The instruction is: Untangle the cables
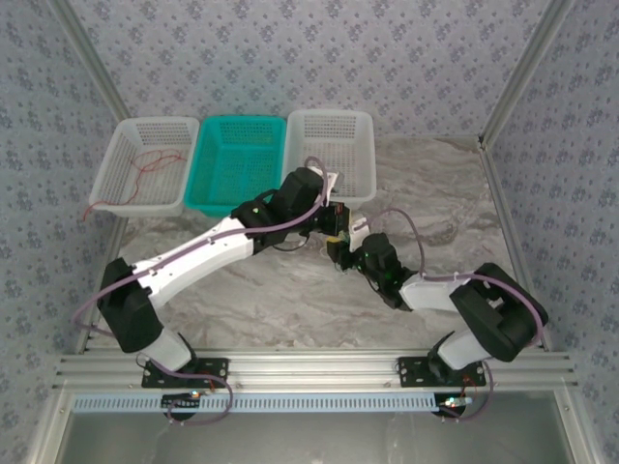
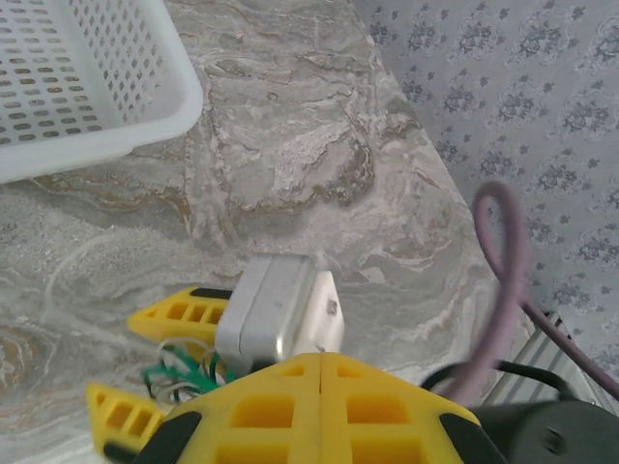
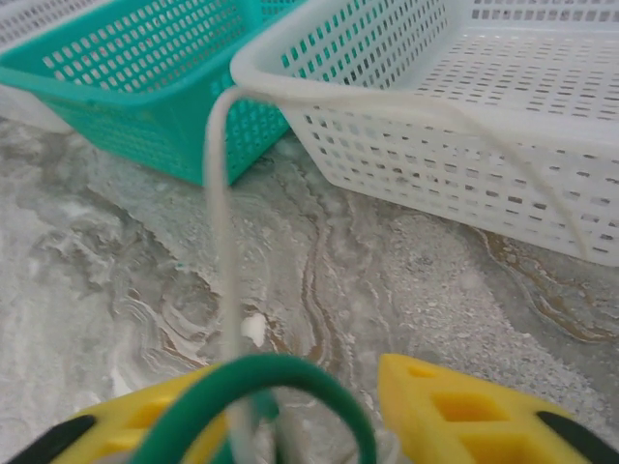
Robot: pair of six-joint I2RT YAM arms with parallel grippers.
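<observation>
At the middle of the marble-patterned table (image 2: 290, 145), just in front of the baskets, the two arms meet tip to tip. The left gripper (image 2: 319, 362) has its yellow fingers pressed together, and the right arm's grey-and-white wrist camera sits just beyond their tips, raised off the table surface. Just beside it, the right gripper (image 3: 302, 404) has its fingers standing apart around a small bundle of wire. Whether they press on that bundle I cannot tell. Between those fingers the green cable (image 3: 271, 365) arches up in a loop. The whitish cable (image 3: 221, 242) rises from the same spot and arcs through the air in front of the right-hand white basket (image 3: 435, 164). Touching that basket on its left is the teal basket (image 3: 126, 58). Further left again, in the overhead view, the red cable (image 1: 155, 162) lies loosely coiled inside the left-hand white basket (image 1: 155, 121). One end trails over the basket's front left corner, well apart from both grippers.
</observation>
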